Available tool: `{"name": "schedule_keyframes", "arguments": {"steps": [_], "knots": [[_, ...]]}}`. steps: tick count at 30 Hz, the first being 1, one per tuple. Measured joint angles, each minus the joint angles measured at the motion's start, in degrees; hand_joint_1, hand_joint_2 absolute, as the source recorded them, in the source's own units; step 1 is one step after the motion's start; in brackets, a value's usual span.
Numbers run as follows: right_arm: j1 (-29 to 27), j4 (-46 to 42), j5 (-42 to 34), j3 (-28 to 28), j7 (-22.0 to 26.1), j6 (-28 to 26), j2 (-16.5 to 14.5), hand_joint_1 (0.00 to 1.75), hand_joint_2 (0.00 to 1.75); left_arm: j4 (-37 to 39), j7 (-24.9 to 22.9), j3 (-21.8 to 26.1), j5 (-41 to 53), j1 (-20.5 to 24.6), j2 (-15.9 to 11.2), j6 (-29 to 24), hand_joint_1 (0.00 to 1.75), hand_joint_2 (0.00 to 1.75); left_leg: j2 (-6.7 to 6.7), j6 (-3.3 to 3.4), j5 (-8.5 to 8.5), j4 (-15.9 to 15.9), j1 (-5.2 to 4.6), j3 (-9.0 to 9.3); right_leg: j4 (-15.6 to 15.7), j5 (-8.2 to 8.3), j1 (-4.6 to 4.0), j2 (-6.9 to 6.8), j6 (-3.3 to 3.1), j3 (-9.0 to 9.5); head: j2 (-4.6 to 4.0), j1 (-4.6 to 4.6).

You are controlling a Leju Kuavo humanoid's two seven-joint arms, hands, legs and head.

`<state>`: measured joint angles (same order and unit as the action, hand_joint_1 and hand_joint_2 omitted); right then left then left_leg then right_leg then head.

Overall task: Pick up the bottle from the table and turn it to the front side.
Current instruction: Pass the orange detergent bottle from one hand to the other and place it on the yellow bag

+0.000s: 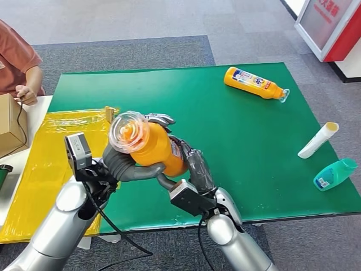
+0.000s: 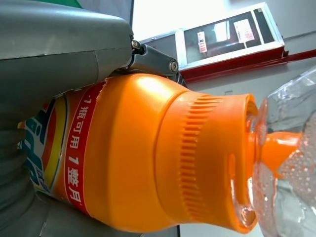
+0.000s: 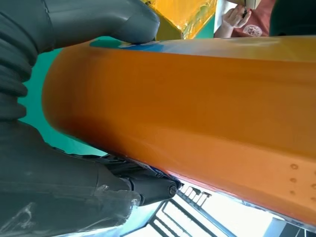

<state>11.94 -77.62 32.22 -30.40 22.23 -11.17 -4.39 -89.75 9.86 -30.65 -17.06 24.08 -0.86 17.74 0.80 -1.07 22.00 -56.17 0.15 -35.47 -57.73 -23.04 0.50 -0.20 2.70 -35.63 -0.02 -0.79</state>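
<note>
A green desk (image 1: 255, 147) fills the middle of the head view, set on grey carpet, with a yellow sheet (image 1: 47, 164) spread along its left side. Low in the centre of the frame we see both hands holding one orange bottle (image 1: 155, 148) above the desk's near edge, its clear cap turned toward the camera. The left hand (image 1: 123, 164) wraps its fingers under and around the cap end; the right hand (image 1: 193, 166) clasps the base end. In the left wrist view the bottle's red label strip and ribbed orange collar show close up. Across the desk, at the upper right of the frame, a second orange bottle (image 1: 255, 83) lies on its side, and at the right edge lie a white tube (image 1: 318, 140) and a teal bottle (image 1: 335, 173), all well apart from the hands. At the upper left a person (image 1: 19, 62) sits beside a cardboard box (image 1: 10, 124).
</note>
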Motion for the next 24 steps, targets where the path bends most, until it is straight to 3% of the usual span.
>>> {"name": "schedule_keyframes", "arguments": {"steps": [8, 9, 12, 13, 19, 24], "knots": [[0.0, 0.45, -0.02, -0.16, -0.03, -0.12, 0.0, 1.71, 1.75, 1.03, 0.03, -0.08, -2.04, 0.01, -0.06, 0.02, 1.75, 1.75, 0.0, 0.0, 0.0, 0.0, 0.0, 0.0, 0.0, 0.0, 0.0, 0.0, 0.0, 0.0, 0.0, 0.0], [0.0, 0.47, -0.03, -0.19, -0.09, -0.17, 0.0, 1.56, 1.75, 1.11, 0.04, -0.07, -2.1, 0.01, -0.09, 0.01, 1.75, 1.75, 0.0, 0.0, 0.0, 0.0, 0.0, 0.0, 0.0, 0.0, 0.0, 0.0, 0.0, 0.0, 0.0, 0.0], [-0.01, 0.55, -0.37, -0.25, -0.59, -0.23, 0.0, 0.29, 1.75, 1.19, 0.28, -0.01, -2.22, -0.04, -0.21, -0.43, 1.75, 1.75, 0.0, 0.0, 0.0, 0.0, 0.0, -0.01, 0.0, 0.0, 0.0, 0.0, 0.0, 0.01, 0.0, 0.01], [-0.01, 0.63, -0.62, -0.26, -0.89, -0.17, 0.0, 0.0, 1.75, 1.19, 0.47, 0.03, -2.04, -0.13, -0.24, -0.88, 1.75, 1.75, 0.0, 0.0, 0.0, 0.0, 0.0, -0.01, 0.0, 0.0, 0.0, 0.0, 0.0, 0.01, 0.0, 0.01], [-0.7, 1.39, -3.71, 0.8, -2.73, 0.07, 0.04, 0.0, 1.75, -0.21, 2.03, 1.21, 3.12, -3.47, -0.55, -6.37, 1.75, 1.75, 0.0, 0.0, 0.01, 0.0, 0.0, -0.01, 0.0, -0.01, 0.0, 0.0, 0.0, 0.0, 0.0, 0.01], [-3.22, -0.17, -4.8, 4.93, -2.96, -0.48, 0.69, 0.0, 1.75, -3.52, 3.98, 3.54, 15.03, -8.61, -0.99, -14.88, 1.75, 1.75, 0.0, 0.03, 0.03, 0.0, 0.0, -0.02, 0.0, -0.02, 0.0, 0.0, 0.0, -0.01, 0.0, 0.01]]}}
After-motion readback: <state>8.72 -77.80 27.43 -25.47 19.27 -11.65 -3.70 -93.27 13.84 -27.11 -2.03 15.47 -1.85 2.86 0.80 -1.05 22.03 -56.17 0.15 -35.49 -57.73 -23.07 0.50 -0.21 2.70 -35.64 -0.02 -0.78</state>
